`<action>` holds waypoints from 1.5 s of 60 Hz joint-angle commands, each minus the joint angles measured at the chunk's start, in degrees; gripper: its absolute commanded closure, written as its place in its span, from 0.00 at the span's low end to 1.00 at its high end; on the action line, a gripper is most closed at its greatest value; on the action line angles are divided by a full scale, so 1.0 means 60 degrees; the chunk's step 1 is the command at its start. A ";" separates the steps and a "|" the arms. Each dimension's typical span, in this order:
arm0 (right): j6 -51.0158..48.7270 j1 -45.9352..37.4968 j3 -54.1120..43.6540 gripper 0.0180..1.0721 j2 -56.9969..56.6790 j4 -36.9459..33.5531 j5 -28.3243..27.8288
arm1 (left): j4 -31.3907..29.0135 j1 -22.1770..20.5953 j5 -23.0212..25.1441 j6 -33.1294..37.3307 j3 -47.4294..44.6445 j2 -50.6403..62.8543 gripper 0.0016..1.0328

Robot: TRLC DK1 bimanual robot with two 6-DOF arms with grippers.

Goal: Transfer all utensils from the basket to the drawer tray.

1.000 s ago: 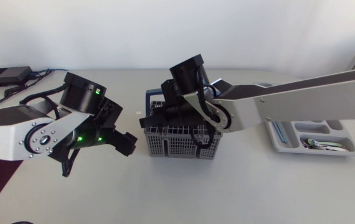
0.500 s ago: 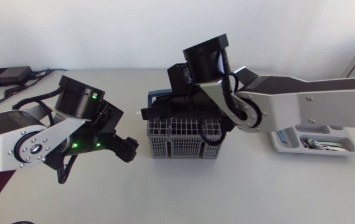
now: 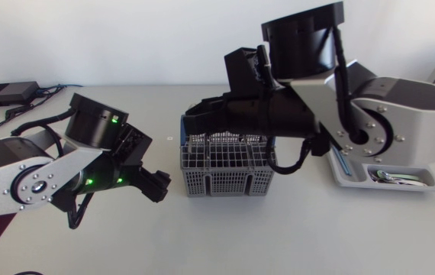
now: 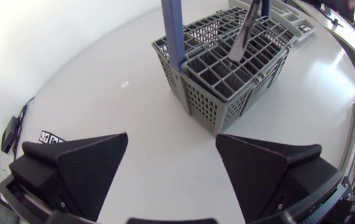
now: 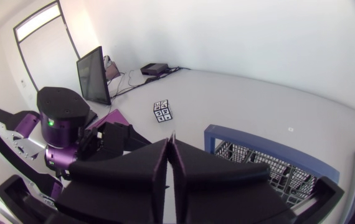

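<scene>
My right fingers [image 5: 143,171] are pinching a slim grey metal utensil [image 4: 242,38] above the grey slotted plastic basket [image 4: 240,93]; my left fingers [image 4: 93,155] are hovering spread near it.

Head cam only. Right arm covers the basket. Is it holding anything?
Observer: Looks so. The left wrist view shows a utensil hanging over the basket, lower end at the cell tops.
Operator: Right claw shut?
Observer: In the right wrist view the right claw is nearly closed, only a slit left.
Operator: Left claw?
Observer: The left claw is open with nothing in it, and the basket is ahead of it.
</scene>
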 commanded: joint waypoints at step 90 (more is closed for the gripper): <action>-0.8671 -1.1731 -0.2404 0.95 0.1639 0.1201 0.1386 | -0.0160 -0.0165 0.0006 0.0051 -0.0031 0.0006 0.04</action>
